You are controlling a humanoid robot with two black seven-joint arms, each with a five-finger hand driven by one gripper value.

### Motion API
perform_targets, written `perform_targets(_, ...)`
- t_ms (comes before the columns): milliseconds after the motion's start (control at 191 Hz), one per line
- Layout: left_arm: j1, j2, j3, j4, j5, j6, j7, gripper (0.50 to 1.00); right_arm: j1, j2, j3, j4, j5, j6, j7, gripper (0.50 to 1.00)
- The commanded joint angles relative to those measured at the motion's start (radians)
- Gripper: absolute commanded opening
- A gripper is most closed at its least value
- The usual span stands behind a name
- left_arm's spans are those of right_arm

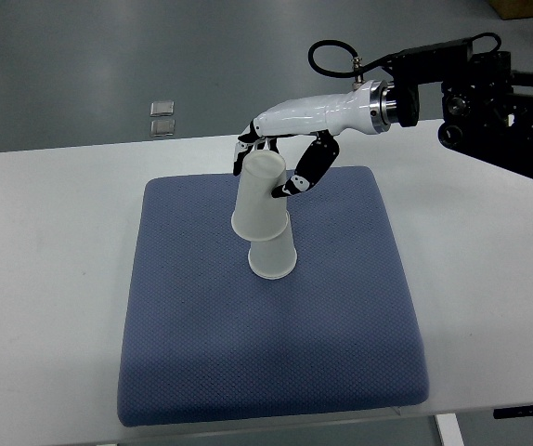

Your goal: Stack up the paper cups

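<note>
The right hand point(280, 163) reaches in from the right edge and sits over the blue pad point(341, 325), its fingers point(305, 172) wrapped around the closed end of the upper paper cup point(257, 195). That cup is upside down and tilted, its open mouth coming down over the lower paper cup point(272, 255), which stands inverted near the middle of the pad. And here is the worry: the upper cup leans well off the axis of the one beneath, so its rim looks likely to catch on the lower cup's side rather than slide down cleanly. Push on at this angle and the lower cup could tip or skid across the soft pad, which gives little firm footing. Let go now and the top cup may simply roll off. A tight squeeze could also crease the thin paper wall. The left arm is nowhere in the picture.
</note>
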Motion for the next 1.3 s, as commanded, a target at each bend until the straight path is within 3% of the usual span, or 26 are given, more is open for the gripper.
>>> perform_targets(0,0.0,0.0,0.0,0.0,0.0,0.0,0.0,1.0,-0.001,0.0,-0.001,0.0,-0.004,-0.001,0.0,0.5)
perform_targets(1293,0.0,0.0,0.0,0.002,0.0,0.0,0.0,1.0,-0.04,-0.003,-0.003,-0.015,-0.05,-0.017,-0.001,0.5)
